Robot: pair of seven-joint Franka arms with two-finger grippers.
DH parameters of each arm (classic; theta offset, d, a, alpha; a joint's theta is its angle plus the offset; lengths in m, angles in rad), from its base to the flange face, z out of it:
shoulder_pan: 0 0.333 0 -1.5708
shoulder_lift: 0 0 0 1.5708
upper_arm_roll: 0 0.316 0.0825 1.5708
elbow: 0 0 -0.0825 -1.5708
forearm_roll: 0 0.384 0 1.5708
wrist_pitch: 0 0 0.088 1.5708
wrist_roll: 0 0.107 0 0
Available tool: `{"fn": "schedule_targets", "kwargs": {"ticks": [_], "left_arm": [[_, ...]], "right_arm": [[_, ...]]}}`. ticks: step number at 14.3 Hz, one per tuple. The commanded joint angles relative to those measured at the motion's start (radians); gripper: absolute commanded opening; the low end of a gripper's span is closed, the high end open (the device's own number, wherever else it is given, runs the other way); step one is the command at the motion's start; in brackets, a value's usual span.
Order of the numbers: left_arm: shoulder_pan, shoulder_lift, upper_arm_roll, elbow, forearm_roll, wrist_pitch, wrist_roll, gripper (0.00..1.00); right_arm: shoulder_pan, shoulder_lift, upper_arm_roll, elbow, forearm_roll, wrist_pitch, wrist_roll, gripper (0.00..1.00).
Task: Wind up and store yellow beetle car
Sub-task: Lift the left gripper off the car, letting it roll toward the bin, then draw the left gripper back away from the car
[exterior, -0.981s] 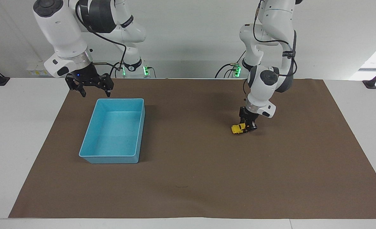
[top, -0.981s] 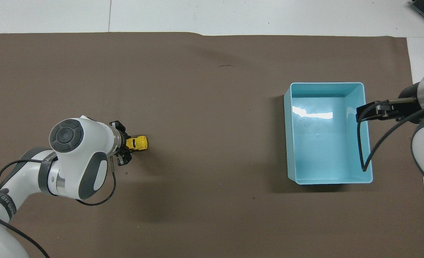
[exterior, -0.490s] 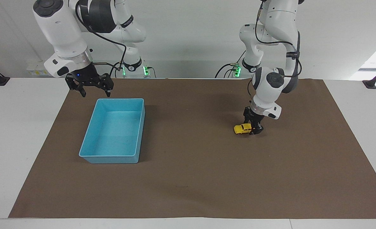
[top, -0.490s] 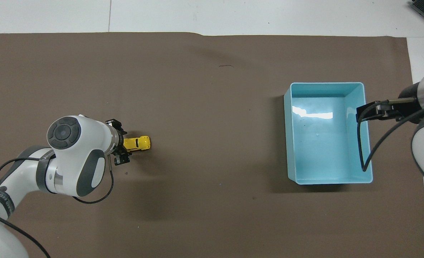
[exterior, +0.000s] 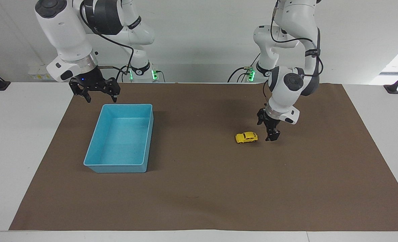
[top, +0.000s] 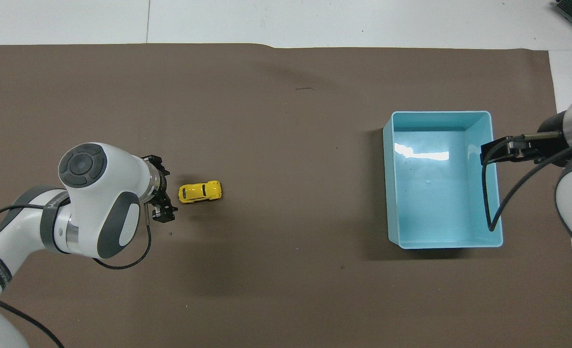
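Facing view, as I run the rig remotely: the yellow beetle car (exterior: 246, 137) sits free on its wheels on the brown mat (exterior: 199, 201), toward the left arm's end; my left gripper (exterior: 269, 131) hangs just beside it, fingers parted, holding nothing. My right gripper (exterior: 98, 94) waits open above the blue bin's (exterior: 94, 165) robot-side rim.

I see a bright yellow beetle car (exterior: 246, 137) with dark windows, on a plain brown mat (exterior: 205, 188) over the white bench (exterior: 24, 141). Beside the mat's middle, a light blue bin (exterior: 118, 166). Arms white, pincers black.
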Motion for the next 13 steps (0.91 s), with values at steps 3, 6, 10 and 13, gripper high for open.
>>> {"fn": "schedule_targets", "kwargs": {"ticks": [3,6,10,13], "left_arm": [[-0.012,-0.001,0.009,0.042,0.003,-0.028,-0.001,1.0],[-0.012,0.001,0.009,0.064,0.003,-0.028,0.005,1.0],[-0.011,-0.002,0.011,0.102,0.003,-0.032,0.01,1.0],[-0.002,-0.024,0.011,0.123,0.004,-0.032,0.027,1.0]], "right_arm": [[-0.015,-0.021,0.01,-0.02,0.007,0.01,0.015,1.0],[-0.018,-0.021,0.01,-0.02,0.007,0.008,0.014,1.0],[-0.016,-0.021,0.01,-0.02,0.006,0.004,0.004,1.0],[-0.016,-0.021,0.01,-0.02,0.004,0.01,0.007,1.0]]}}
